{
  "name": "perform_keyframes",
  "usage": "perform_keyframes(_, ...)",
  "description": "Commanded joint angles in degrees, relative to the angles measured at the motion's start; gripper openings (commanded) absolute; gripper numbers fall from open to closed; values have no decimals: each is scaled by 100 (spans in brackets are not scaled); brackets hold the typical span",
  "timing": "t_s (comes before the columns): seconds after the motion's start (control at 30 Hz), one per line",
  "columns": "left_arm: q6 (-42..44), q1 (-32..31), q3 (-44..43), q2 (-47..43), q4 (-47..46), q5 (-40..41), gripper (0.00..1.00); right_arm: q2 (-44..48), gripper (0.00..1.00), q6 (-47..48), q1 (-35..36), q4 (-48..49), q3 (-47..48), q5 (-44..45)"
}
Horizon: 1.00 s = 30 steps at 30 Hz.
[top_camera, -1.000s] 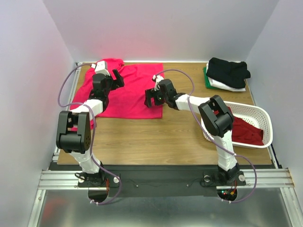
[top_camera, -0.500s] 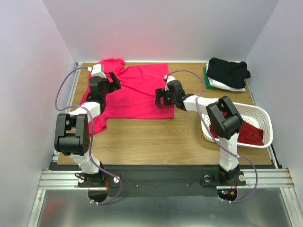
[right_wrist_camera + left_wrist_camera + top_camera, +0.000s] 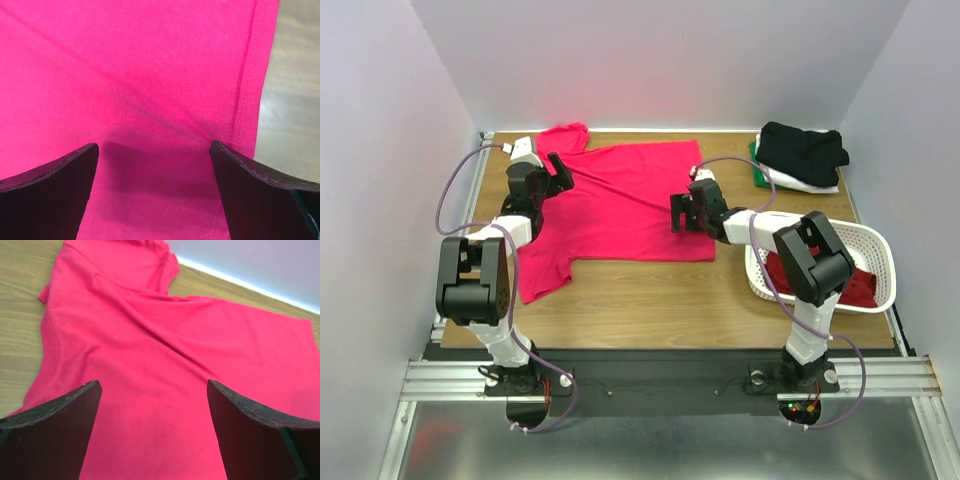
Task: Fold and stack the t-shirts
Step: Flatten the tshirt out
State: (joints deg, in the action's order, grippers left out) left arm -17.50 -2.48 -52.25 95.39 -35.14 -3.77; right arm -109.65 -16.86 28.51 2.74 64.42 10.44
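A bright pink-red t-shirt [image 3: 620, 210] lies spread flat over the left and middle of the table, one sleeve at the back [image 3: 565, 135] and one at the near left [image 3: 542, 275]. My left gripper [image 3: 558, 168] hangs open over the shirt's left part, and pink cloth [image 3: 165, 340] shows between its fingers [image 3: 60, 415] with nothing gripped. My right gripper [image 3: 680, 214] is open over the shirt's right side, near the stitched hem [image 3: 245, 100]. A darker red t-shirt [image 3: 850, 285] sits in the basket. Black [image 3: 802, 150], white [image 3: 800, 182] and green [image 3: 757, 165] folded t-shirts are stacked at the back right.
A white perforated basket [image 3: 880, 250] stands at the right edge, right beside my right arm. Grey walls close in the table on three sides. Bare wood [image 3: 650, 300] shows between the pink shirt and the arm bases.
The pink shirt has been drawn to the right and lies about as wide as before. My right gripper moved right with it; my left gripper shifted slightly left. Both stayed open.
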Motion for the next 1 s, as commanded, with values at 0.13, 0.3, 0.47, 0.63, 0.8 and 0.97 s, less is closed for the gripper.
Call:
perform_keyframes(0.13,-105,28,-725,673,-20,-343,99,479,100,51,-56,-881,245,-24)
perform_keyframes(0.3,-105,28,-1234,1068,402,-484,99,-108,100,236,-56,-881,1247,-419)
perform_keyframes(0.47,-105,28,-1849,1437,972,-239,99,-847,100,394,-48,-881,2082,-692)
perform_keyframes(0.63,-87,20,-2439,1876,1694,-123,99,-1523,100,491,-126,-898,2794,-894)
perform_keyframes(0.8,-17,20,-3238,2430,2413,-396,99,-1797,100,351,-381,-898,3032,-1252)
perform_keyframes(0.97,0,20,-3994,2975,2932,-589,99,-2052,100,105,-750,-951,3112,-1623)
